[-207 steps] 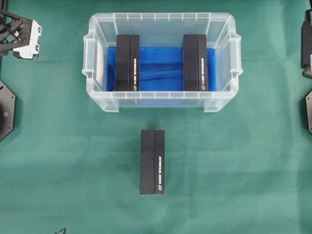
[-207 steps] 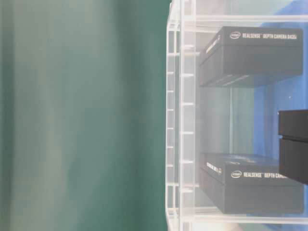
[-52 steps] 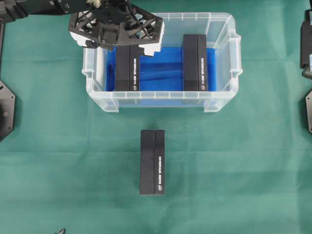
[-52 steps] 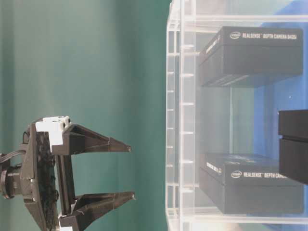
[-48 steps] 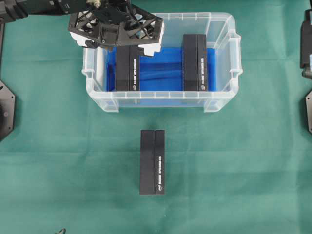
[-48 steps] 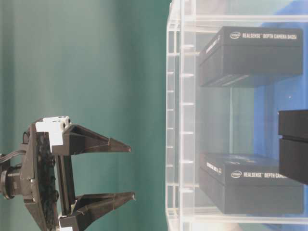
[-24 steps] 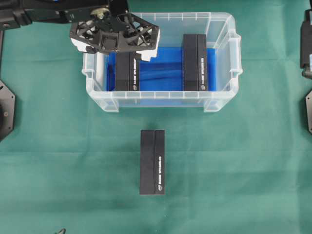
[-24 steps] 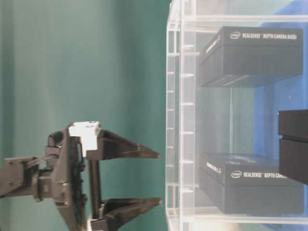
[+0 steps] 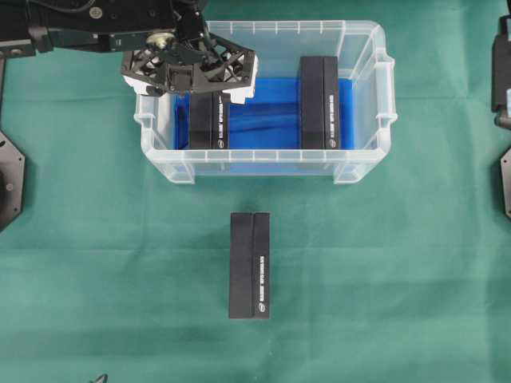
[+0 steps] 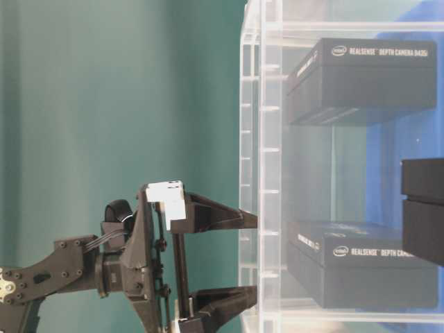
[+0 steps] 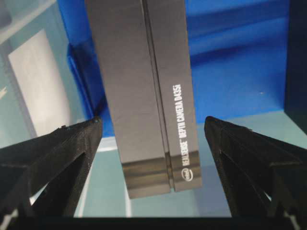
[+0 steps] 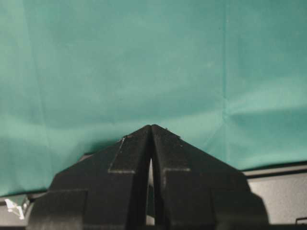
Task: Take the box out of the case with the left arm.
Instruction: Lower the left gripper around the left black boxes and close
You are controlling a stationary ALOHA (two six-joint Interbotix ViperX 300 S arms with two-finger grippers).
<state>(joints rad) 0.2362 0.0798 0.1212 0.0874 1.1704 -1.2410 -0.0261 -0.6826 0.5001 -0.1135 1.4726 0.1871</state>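
Observation:
The clear case [image 9: 263, 165] with a blue floor holds two black boxes standing on their long narrow sides: a left box [image 9: 209, 128] and a right box [image 9: 319, 104]. My left gripper [image 9: 204, 80] hangs open over the far end of the left box and points down. In the table-level view the left gripper [image 10: 253, 258] has its tips level with the case's rim [image 10: 260, 139], above that box [image 10: 361, 267]. The left wrist view shows the box [image 11: 144, 86] between the spread fingers [image 11: 62, 158], which are not touching it. My right gripper [image 12: 151, 128] is shut and empty over the cloth.
A third black box [image 9: 250, 265] lies on the green cloth in front of the case. The right arm [image 9: 501, 72] stays at the right edge. Black arm bases sit at the left edge [image 9: 9, 179] and right edge [image 9: 505, 183].
The left gripper has come down towards the case and moved right from the left edge to over it. Its tips have gone from well above the rim to rim level, and the jaws have stayed open.

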